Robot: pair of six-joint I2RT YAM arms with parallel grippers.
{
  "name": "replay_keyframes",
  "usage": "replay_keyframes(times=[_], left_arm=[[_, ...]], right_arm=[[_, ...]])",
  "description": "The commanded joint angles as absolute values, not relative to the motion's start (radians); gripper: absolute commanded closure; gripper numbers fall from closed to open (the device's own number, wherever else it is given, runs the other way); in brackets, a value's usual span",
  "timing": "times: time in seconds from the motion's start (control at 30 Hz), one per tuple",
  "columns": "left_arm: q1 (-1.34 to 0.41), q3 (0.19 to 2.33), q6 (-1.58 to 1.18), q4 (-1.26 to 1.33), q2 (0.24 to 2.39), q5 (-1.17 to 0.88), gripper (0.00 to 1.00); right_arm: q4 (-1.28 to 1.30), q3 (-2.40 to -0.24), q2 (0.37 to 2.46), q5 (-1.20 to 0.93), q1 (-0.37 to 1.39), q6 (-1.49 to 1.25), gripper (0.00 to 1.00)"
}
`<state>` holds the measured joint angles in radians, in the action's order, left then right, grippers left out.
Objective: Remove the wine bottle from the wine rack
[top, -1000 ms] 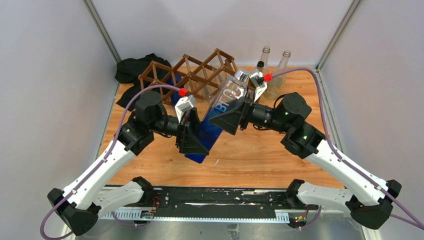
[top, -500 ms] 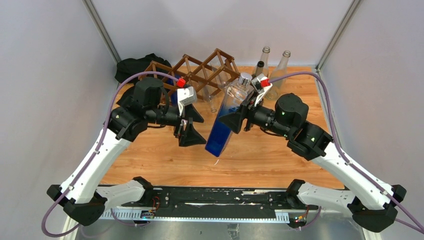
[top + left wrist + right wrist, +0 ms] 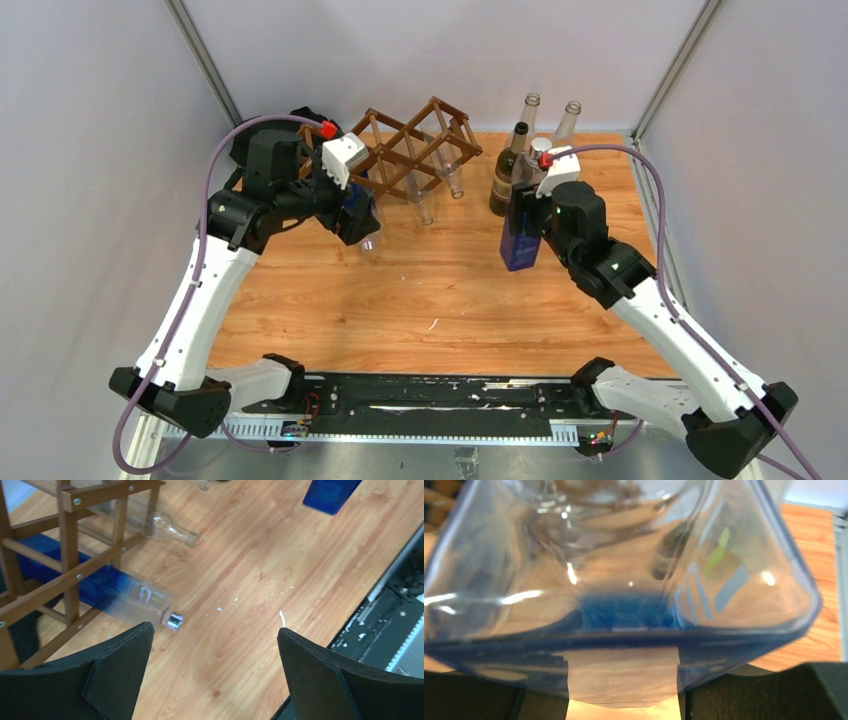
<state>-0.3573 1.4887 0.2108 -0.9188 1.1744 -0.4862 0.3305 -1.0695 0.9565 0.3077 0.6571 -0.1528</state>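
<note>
Top external: I see the blue bottle (image 3: 518, 250) off the rack (image 3: 410, 150), upright in my right gripper (image 3: 524, 212), right of centre frame.
The right jaws clamp the bottle's clear upper part; whether its base touches the table (image 3: 440, 290) I cannot tell. Behind it, upper right, stand a dark bottle (image 3: 503, 180) and two clear bottles (image 3: 530, 110). My left gripper (image 3: 215, 632) hangs with jaws wide and empty beside the rack's near end, upper left, where a second blue bottle (image 3: 125, 592) and a glass bottle (image 3: 167, 527) lie in the cells.
</note>
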Motion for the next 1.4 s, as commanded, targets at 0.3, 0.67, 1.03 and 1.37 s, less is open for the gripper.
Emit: replay_keyframes(times=[0.3, 0.67, 1.03, 1.37], left_arm=[[-0.345, 1.504, 0.274, -0.854, 1.15, -0.365, 0.0], [-0.345, 1.471, 0.338, -0.801, 1.124, -0.398, 0.0], [-0.345, 1.428, 0.371, -0.755, 1.106, -0.419, 0.0], [-0.345, 1.416, 0.385, -0.748, 1.105, -0.423, 0.0]], right_arm=[[-0.202, -1.023, 1.192, 0.361, 0.324, -0.099, 1.0], [-0.423, -1.078, 1.443, 0.317, 0.27, -0.043, 1.0], [-0.601, -1.024, 1.53, 0.321, 0.243, -0.024, 1.0], [-0.686, -0.955, 1.568, 0.328, 0.235, -0.011, 0.95]])
